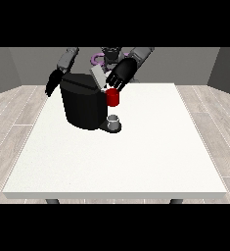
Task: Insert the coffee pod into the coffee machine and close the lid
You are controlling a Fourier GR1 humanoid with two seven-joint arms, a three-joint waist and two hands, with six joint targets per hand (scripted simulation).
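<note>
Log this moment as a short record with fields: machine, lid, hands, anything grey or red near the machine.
machine: black coffee machine on the white table, towards the view's left
lid: grey lid tilted up, not closed
hand at view's right: above the red thing at the machine
hand at view's left: beside the machine
grey thing: at the machine's base

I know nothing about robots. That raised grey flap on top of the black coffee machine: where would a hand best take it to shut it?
Probably at the lid's raised free end, coming from above. It stands tilted up over the coffee machine, so pressing down there should swing it shut. The hand at the view's right is beside it.
</note>
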